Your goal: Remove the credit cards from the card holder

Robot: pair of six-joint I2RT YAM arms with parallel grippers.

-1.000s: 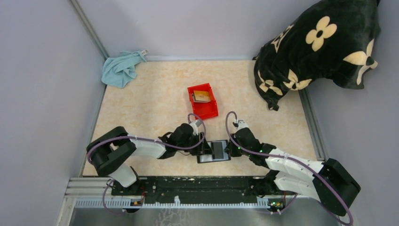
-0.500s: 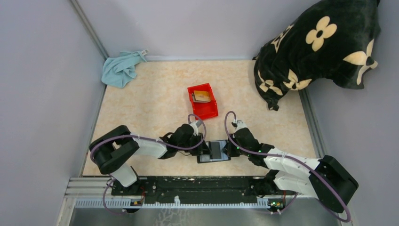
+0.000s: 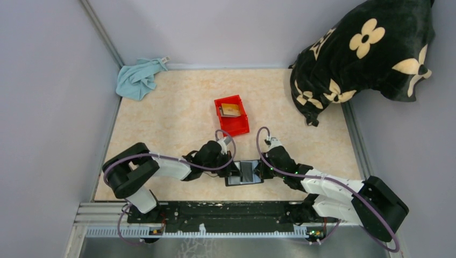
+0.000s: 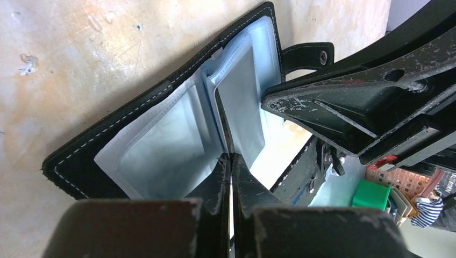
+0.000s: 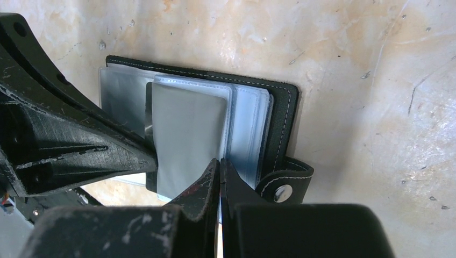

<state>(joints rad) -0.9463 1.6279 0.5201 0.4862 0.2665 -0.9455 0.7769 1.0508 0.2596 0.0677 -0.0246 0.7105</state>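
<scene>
Now the card holder (image 3: 244, 173) lies open on the desk (image 3: 172, 118) near its front edge, between the two arms, with its clear sleeves (image 4: 161, 145) showing. The left tool (image 4: 231, 157) has its fingers pressed together at the sleeves' middle fold; whether a sleeve is nipped between them I cannot tell. The right tool (image 5: 219, 161) is likewise closed tight, at the edge of a sleeve holding a grey card (image 5: 185, 140). Farther back, a red bin (image 3: 240, 128) holds tan credit cards (image 3: 231, 110).
</scene>
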